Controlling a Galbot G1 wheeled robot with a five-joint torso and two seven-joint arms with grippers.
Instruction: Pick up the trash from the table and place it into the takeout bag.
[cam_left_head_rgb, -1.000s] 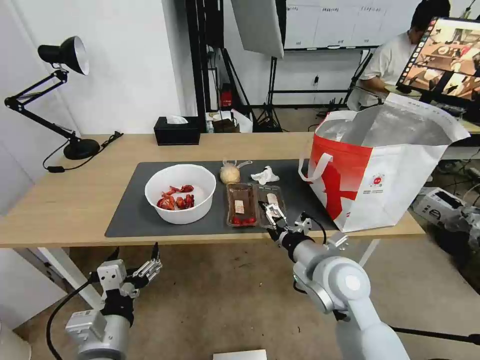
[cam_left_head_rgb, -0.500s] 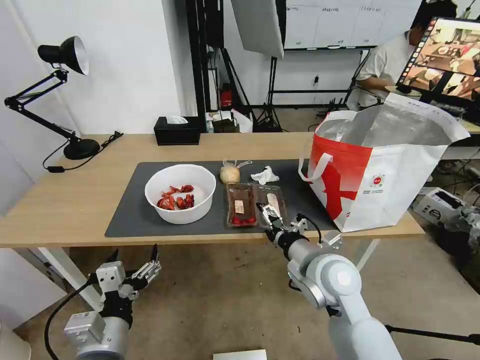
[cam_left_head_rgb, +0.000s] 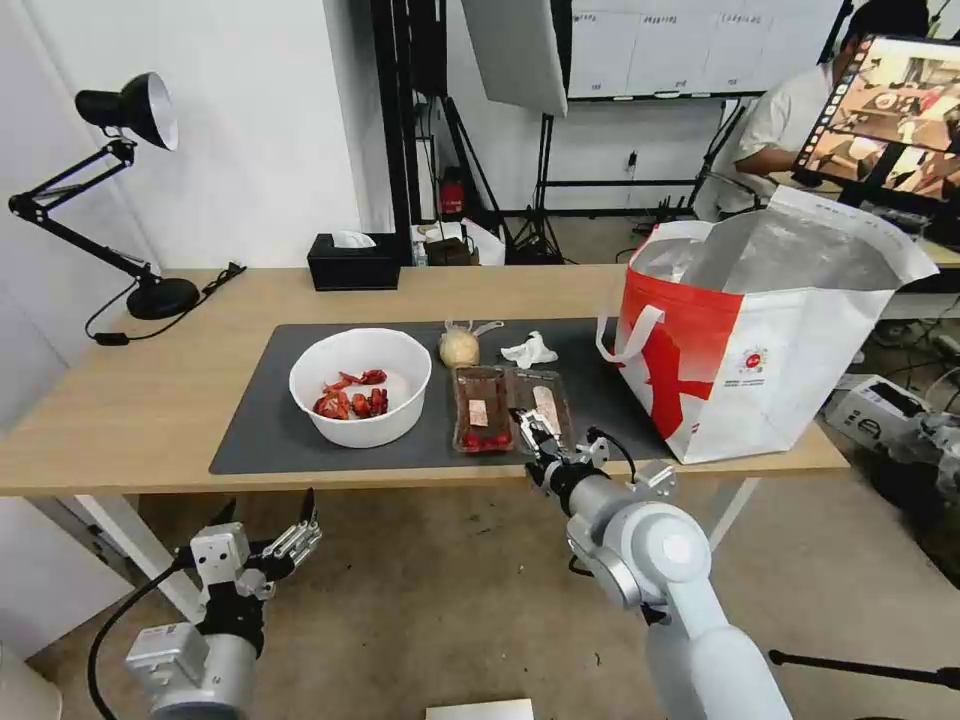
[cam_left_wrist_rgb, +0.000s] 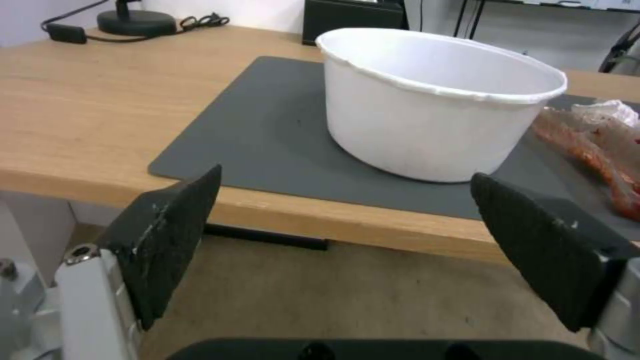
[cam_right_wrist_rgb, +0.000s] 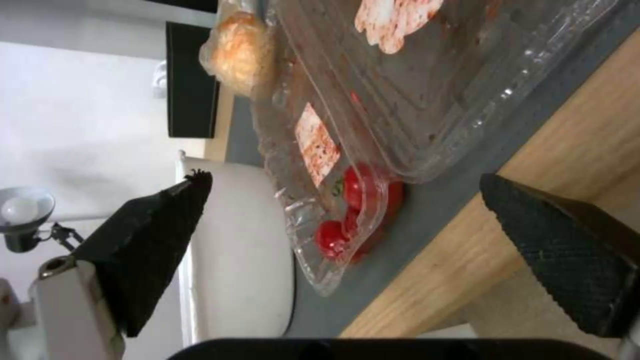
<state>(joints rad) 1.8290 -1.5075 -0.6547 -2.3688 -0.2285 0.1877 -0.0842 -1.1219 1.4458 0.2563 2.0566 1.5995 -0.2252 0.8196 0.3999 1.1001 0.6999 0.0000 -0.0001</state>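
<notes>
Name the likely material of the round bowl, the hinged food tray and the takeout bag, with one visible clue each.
Bowl: probably thin moulded plastic or foam; matte white, with a rolled, slightly uneven rim.
Hinged food tray: clear thin plastic; see-through, glossy glints, ribbed edges.
Takeout bag: seemingly coated fabric or plastic sheet, white and red, creased, with a shiny silver foil-like lining.

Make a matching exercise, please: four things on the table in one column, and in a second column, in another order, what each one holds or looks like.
1. white bowl
2. clear tray
3. takeout bag
4. beige ball

A. silver foil lining
B. red shells inside
C. clear wrap around it
D. small red tomatoes at its near end

Pairs: 1-B, 2-D, 3-A, 4-C
</notes>
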